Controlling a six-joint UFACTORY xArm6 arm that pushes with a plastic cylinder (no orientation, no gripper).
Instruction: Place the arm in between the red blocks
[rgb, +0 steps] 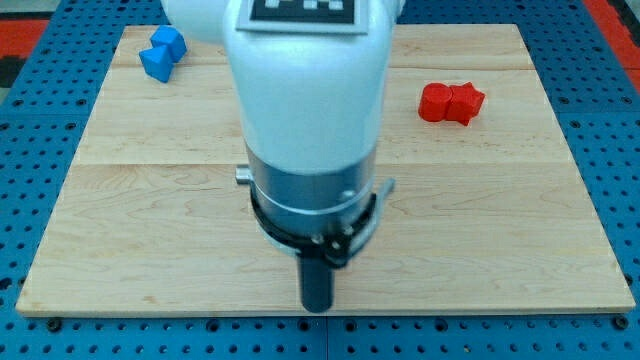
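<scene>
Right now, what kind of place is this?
Probably a robot test lab. A wooden board sits on a blue pegboard bench, and my tip slides on it near the view's bottom, far from the red blocks and blue blocks.

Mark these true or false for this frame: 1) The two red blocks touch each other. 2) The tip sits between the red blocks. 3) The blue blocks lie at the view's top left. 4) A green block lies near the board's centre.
1) True: the red blocks sit pressed together at the view's upper right.
2) False: my tip is near the board's bottom edge, well away from them, down and to the view's left.
3) True: the blue blocks lie there, touching.
4) False: only red and blue blocks show; the arm hides part of the centre.
</scene>
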